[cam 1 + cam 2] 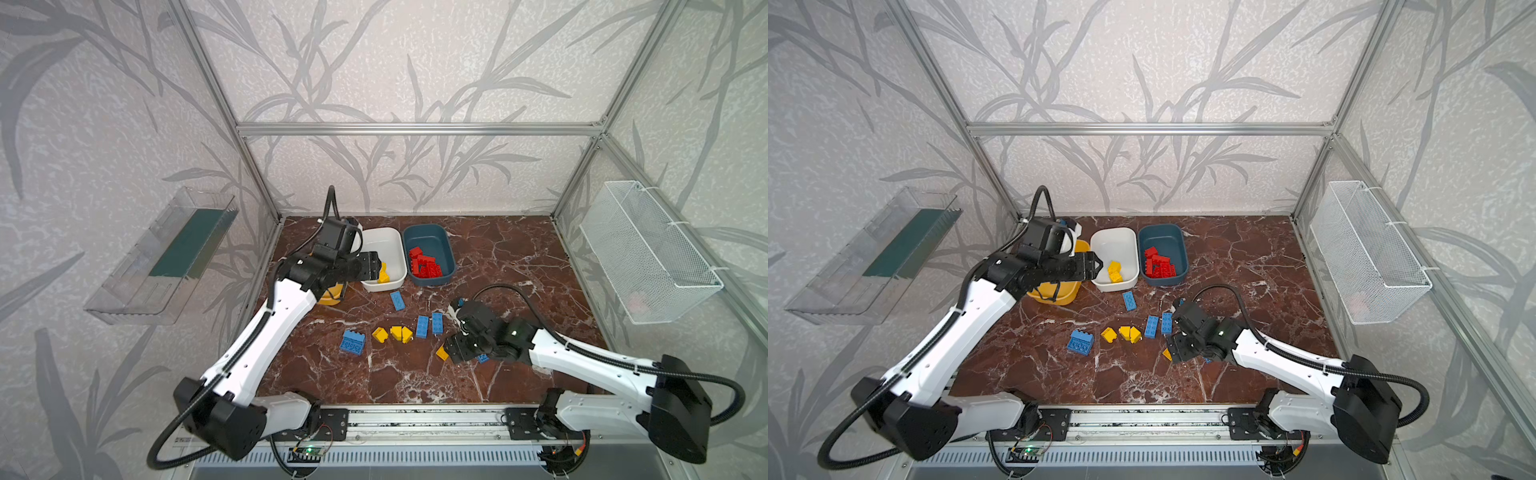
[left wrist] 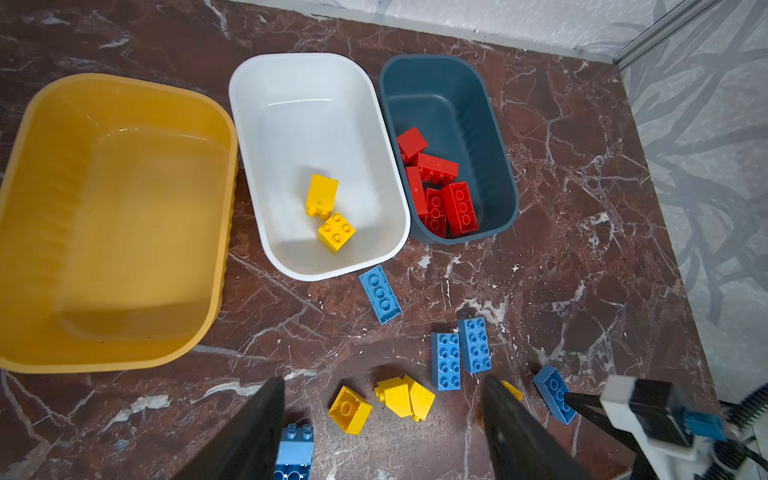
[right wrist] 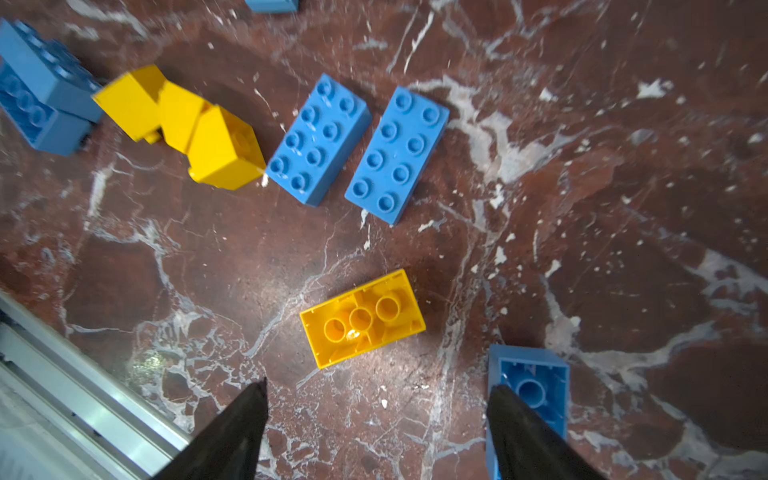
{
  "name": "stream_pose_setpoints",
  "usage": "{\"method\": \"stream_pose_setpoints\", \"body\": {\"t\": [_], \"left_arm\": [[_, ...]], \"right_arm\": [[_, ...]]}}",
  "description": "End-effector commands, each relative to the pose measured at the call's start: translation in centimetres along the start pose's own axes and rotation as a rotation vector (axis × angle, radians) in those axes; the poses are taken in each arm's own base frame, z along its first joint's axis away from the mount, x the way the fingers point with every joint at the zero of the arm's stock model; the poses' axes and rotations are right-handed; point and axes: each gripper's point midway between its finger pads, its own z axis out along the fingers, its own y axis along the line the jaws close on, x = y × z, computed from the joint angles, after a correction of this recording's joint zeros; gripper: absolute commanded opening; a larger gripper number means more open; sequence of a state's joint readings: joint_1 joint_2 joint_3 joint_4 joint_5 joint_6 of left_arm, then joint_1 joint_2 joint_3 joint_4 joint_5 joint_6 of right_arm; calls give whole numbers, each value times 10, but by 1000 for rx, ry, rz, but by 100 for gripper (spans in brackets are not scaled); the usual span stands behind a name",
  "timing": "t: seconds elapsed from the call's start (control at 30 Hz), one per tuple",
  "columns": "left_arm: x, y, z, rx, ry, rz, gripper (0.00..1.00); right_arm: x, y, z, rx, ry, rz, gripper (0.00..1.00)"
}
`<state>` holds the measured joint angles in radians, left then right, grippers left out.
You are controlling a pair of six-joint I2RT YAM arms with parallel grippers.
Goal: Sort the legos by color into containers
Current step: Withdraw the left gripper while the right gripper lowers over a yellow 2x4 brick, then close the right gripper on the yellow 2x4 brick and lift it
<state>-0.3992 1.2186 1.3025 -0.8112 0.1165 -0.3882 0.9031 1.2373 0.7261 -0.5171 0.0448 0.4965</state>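
**Legos, sorted.** Red bricks (image 2: pixel 436 187), a heap of about six, lie in the dark teal tub (image 2: pixel 490 124). Two yellow bricks (image 2: pixel 328 212) lie in the white tub (image 2: pixel 291 104). The yellow tub (image 2: pixel 116 216) holds nothing. The three tubs stand in a row at the far left of the table: yellow leftmost, white in the middle, teal on the right.

**Legos, unsorted.** All lie loose on the marbled tabletop (image 1: pixel 519 270), nearer than the tubs.
- One blue brick (image 2: pixel 380 294) just beside the white tub's near end.
- Two blue bricks (image 3: pixel 397 153) side by side at mid-table.
- A blue stacked block (image 1: pixel 352 342) to the left.
- Three yellow wedge pieces (image 1: pixel 397 333) between the block and the pair.
- An upturned yellow brick (image 3: pixel 362 318) and an upturned blue brick (image 3: pixel 528 386) at the near right.

**Left gripper** (image 1: pixel 1095 266). Jaws wide with nothing between them; it hangs over the left side of the white tub.

**Right gripper** (image 3: pixel 379 386). Jaws wide and empty, low over the upturned yellow brick, apart from it.

**Status, by judgement.**
- Red is complete; no loose red shows.
- Yellow is begun, with two in and four out.
- Blue is not begun, with about five out; the yellow tub is presumably theirs.
- A little over half of the bricks remain.
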Motion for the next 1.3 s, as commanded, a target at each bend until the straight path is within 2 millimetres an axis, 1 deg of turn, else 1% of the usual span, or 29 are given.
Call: {"method": "stream_pose_setpoints", "body": {"t": [0.0,0.13,0.27,0.47,0.63,0.83,0.97,1.07,1.13,1.2,1.27], "left_arm": [[14,10,-14,-11,-44,-1,75],[31,22,-23,-21,-92,4,75],[46,31,-25,-40,-91,19,75],[56,36,-23,-43,-93,32,75],[60,37,-19,-33,-102,28,75],[64,36,-19,-24,-97,37,75],[66,37,-20,-22,-103,41,75],[67,37,-21,-20,-107,45,75],[67,37,-22,-21,-108,45,75],[67,37,-23,-18,-112,45,75],[67,37,-23,-20,-111,44,75]], "right_arm": [[0,-1,2,49,25,88,85],[-3,4,14,52,8,208,85],[-7,3,22,70,-19,300,84],[-12,7,34,65,-29,367,83],[-13,15,46,76,23,355,78],[-15,24,62,98,64,327,71],[-16,27,67,139,78,283,66],[-14,28,68,172,87,254,61],[-12,30,69,175,94,243,57],[-12,32,70,172,100,232,52],[-11,33,71,171,109,226,49]]}}
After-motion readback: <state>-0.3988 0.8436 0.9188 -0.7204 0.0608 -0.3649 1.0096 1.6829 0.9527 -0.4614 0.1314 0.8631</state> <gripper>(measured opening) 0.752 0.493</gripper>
